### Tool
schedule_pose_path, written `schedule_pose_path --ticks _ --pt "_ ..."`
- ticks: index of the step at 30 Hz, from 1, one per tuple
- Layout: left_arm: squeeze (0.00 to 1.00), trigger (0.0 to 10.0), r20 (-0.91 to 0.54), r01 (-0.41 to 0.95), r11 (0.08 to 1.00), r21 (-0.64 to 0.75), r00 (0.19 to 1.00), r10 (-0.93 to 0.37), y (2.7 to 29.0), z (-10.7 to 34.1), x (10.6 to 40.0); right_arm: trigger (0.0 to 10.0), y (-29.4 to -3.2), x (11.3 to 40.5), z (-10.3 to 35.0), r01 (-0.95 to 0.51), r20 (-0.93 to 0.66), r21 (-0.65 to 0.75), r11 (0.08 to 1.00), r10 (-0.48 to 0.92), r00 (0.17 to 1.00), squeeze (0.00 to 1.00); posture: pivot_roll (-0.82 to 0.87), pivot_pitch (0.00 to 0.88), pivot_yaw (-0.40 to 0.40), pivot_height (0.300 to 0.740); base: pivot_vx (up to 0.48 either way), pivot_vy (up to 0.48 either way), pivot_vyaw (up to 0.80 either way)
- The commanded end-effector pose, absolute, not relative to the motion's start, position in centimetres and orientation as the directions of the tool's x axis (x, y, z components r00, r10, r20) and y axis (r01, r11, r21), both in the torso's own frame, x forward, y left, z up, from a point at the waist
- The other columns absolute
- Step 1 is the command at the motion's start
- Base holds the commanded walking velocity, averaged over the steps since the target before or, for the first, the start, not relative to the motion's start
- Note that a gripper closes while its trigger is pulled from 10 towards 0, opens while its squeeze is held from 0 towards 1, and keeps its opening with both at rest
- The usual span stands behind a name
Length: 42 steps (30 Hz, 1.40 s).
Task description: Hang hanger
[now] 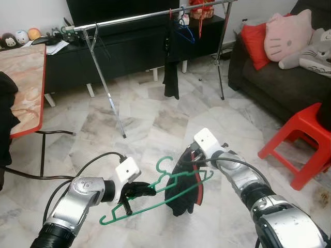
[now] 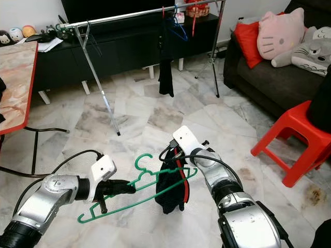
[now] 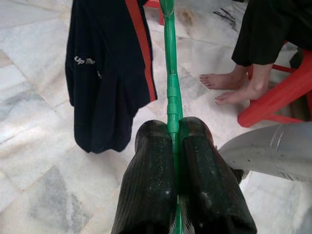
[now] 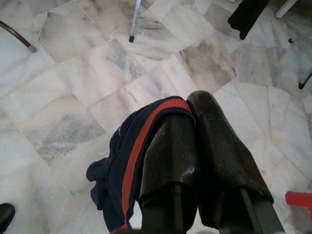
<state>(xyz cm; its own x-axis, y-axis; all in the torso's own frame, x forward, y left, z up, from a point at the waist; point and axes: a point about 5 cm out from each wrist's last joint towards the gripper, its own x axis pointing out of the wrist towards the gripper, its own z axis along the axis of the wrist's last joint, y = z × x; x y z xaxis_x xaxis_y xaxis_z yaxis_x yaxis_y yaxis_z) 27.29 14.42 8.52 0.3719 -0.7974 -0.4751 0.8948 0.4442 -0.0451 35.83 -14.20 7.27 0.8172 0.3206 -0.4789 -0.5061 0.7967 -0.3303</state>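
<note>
1. Left eye view: the left gripper [image 1: 135, 191] is clamped on one end of a green hanger [image 1: 155, 199], which is held above the marble floor [image 1: 150, 119] and slopes up toward the robot's right
2. The right gripper [image 1: 194, 157] has its fingers pinched together on a dark garment with a red stripe [image 1: 183, 188]; the cloth is behind the hanger's far end and hangs down below it
3. In the left wrist view the two black fingers [image 3: 151, 180] press tight against the hanger's green bar from both sides, and the garment hangs beside the bar further out
4. In the right wrist view the fingers [image 4: 170, 156] are together with the red-striped edge of the cloth caught at their tips
5. Well ahead of the robot stands a metal clothes rail [image 1: 150, 18] on angled legs, with a black garment [image 1: 170, 72] and a blue hanger [image 1: 184, 31] hanging from it
6. A red-edged table [image 1: 23, 88] is at the robot's left; a red plastic stool [image 1: 302, 137] and a dark sofa [image 1: 274, 77] with a pink cushion [image 1: 289, 33] are at its right
7. A person's bare feet [image 3: 229, 87] show next to the stool in the left wrist view
</note>
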Motion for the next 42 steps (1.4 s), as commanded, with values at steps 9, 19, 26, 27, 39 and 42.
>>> schedule_pose_path --ticks 9,19,26,27,39,42 --pt "0.0 10.0 -0.541 0.886 0.464 0.011 0.396 -0.742 15.9 8.2 27.5 10.0 -14.7 36.0 7.7 -0.494 -0.462 -0.327 0.806 0.32 0.827 0.0 -0.03 0.0 0.002 0.74 0.0 0.0 0.0" --pt "0.0 10.0 -0.569 0.877 0.48 0.031 0.41 -0.713 16.6 7.9 27.4 10.0 -15.1 36.1 7.7 -0.484 -0.459 -0.332 0.809 0.31 0.833 0.0 -0.03 0.0 0.002 0.74 0.0 0.0 0.0" --pt "0.0 10.0 -0.547 0.851 0.521 0.062 0.465 -0.696 16.3 7.8 27.9 10.0 -14.9 36.0 7.7 -0.494 -0.46 -0.327 0.806 0.321 0.828 0.0 -0.03 0.0 0.003 0.74 0.0 0.0 0.0" --pt "0.0 10.0 -0.534 0.842 0.535 0.069 0.484 -0.694 16.3 7.9 28.1 10.0 -14.8 35.9 7.6 -0.502 -0.463 -0.324 0.802 0.329 0.823 0.0 -0.03 0.0 0.003 0.74 0.0 0.0 0.0" --pt "0.0 10.0 -0.486 0.735 0.661 0.149 0.637 -0.599 16.1 7.9 29.4 10.0 -14.2 35.8 7.6 -0.492 -0.455 -0.298 0.818 0.331 0.827 0.0 -0.03 0.0 0.005 0.74 0.0 0.0 0.0" --pt "0.0 10.0 -0.471 0.728 0.671 0.141 0.646 -0.601 16.0 8.0 29.6 10.0 -14.1 35.8 7.7 -0.482 -0.444 -0.289 0.828 0.33 0.833 0.0 -0.03 0.0 0.005 0.74 0.0 0.0 0.0"
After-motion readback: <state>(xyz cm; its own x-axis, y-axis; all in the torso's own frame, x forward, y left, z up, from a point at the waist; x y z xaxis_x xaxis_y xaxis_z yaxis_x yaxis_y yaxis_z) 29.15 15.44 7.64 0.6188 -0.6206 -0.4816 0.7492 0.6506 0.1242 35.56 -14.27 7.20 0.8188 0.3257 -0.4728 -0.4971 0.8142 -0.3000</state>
